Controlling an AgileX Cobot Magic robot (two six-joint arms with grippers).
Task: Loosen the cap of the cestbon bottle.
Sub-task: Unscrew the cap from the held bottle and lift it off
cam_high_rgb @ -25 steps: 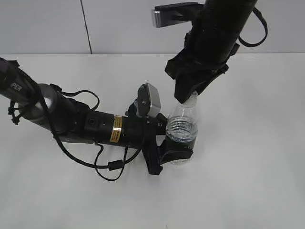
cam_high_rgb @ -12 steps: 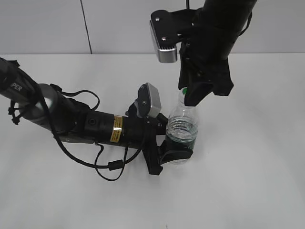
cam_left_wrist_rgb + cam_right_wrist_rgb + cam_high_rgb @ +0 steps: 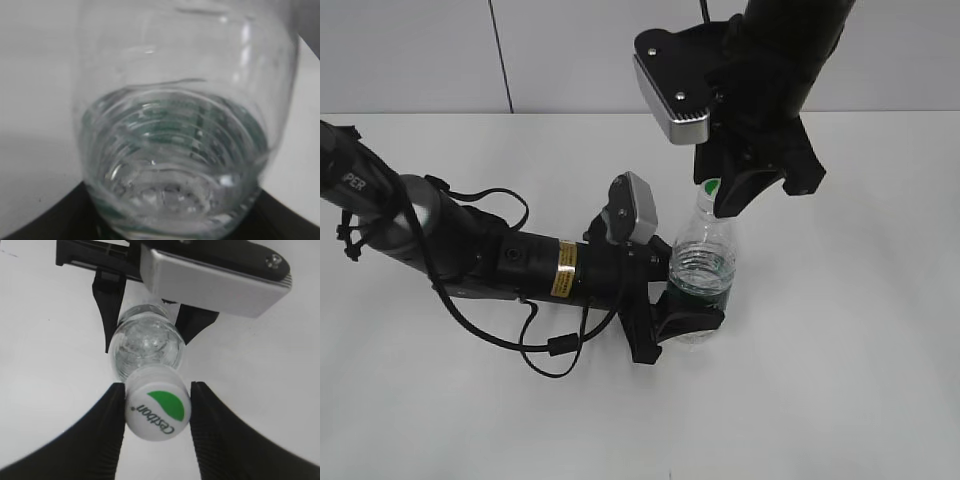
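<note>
Right gripper (image 3: 156,412) black fingers pinching round white-and-green plastic cap (image 3: 158,411), left gripper (image 3: 688,318) clamped around small clear plastic green-labelled bottle (image 3: 701,280), white table (image 3: 840,330).

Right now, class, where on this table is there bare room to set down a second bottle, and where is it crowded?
Free: the table right of the bottle, and the front strip below the left arm's cable. Crowded: the middle, where the left tool clamps the bottle and the right tool grips its cap.
</note>
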